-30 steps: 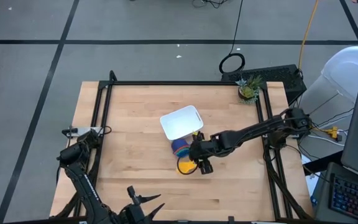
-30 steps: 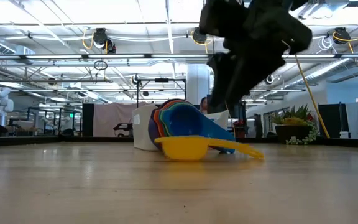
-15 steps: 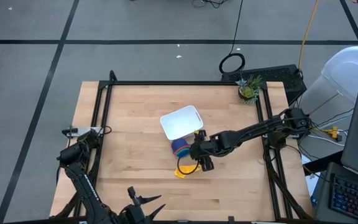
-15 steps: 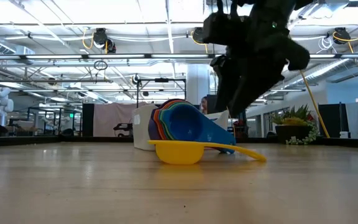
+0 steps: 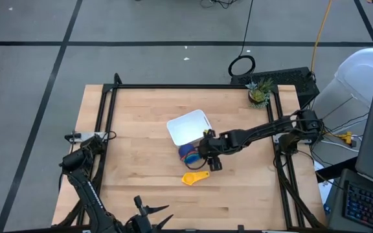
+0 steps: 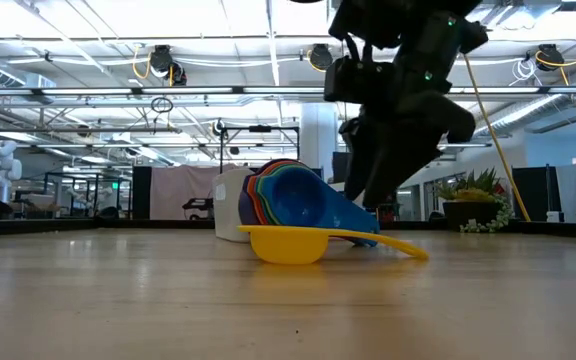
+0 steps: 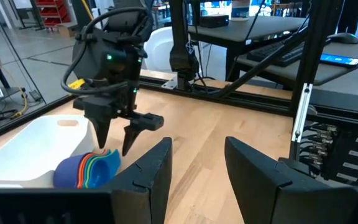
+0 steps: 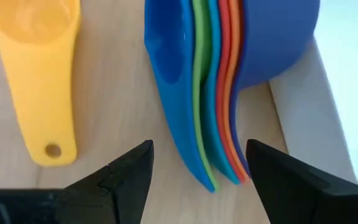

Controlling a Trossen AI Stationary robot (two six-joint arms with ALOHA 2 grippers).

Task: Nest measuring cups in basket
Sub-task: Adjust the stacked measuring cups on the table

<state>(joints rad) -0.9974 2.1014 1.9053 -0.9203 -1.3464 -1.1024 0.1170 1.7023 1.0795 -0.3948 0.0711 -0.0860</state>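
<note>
The right claw (image 5: 207, 155) hangs over the nested stack of measuring cups (image 5: 188, 153) — blue outermost, then green, light blue, orange and dark blue — lying tipped on its side on the tabletop (image 5: 141, 129). In the right wrist view the stack's handles (image 8: 213, 149) sit between the two spread fingers (image 8: 120, 177), with bare wood on either side, so the claw is released and touches nothing. The basket (image 5: 189, 127) stands just beyond the stack, toward the tabletop's far edge, and the stack leans against its near wall; it looks empty. The yellow cup (image 5: 193, 178) lies alone on the tabletop, just to one side of the claw, upright with its handle flat.

The step in hand appears to be taking the stack. To do it well, the claw should drop straight down so both fingers pass the bunched handles evenly, then clench across all of them at once — a pinch on only the outer handle would likely peel the nest apart. The yellow cup still needs collecting.

The left claw (image 7: 194, 171) waits at the tabletop's near edge, part open and empty.
</note>
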